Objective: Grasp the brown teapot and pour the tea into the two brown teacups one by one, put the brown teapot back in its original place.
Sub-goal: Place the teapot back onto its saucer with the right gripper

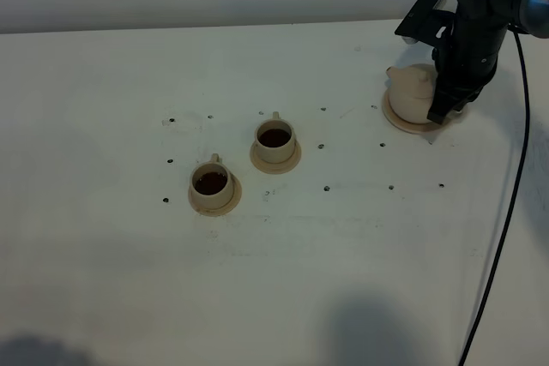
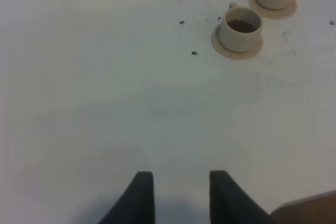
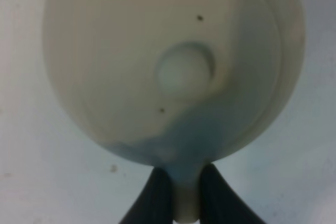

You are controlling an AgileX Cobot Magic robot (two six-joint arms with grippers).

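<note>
The right claw (image 3: 185,195) pinches the handle of the brown teapot (image 1: 413,92), which sits on its round coaster (image 1: 397,120) at the upper right; the left claw (image 2: 181,195) hangs open, holding nothing; the 2 teacups (image 1: 275,138) (image 1: 211,183), dark inside, stand on saucers mid-frame.

A white desk (image 1: 111,280) dotted with small dark marks is seen. Two round tan saucers (image 1: 236,197) (image 1: 293,159) are laid on it near the middle, just beside each other, each bearing a small cup. Well apart, toward the far right, a flat tan coaster disc (image 1: 396,119) is laid, with the teapot set upon it.
</note>
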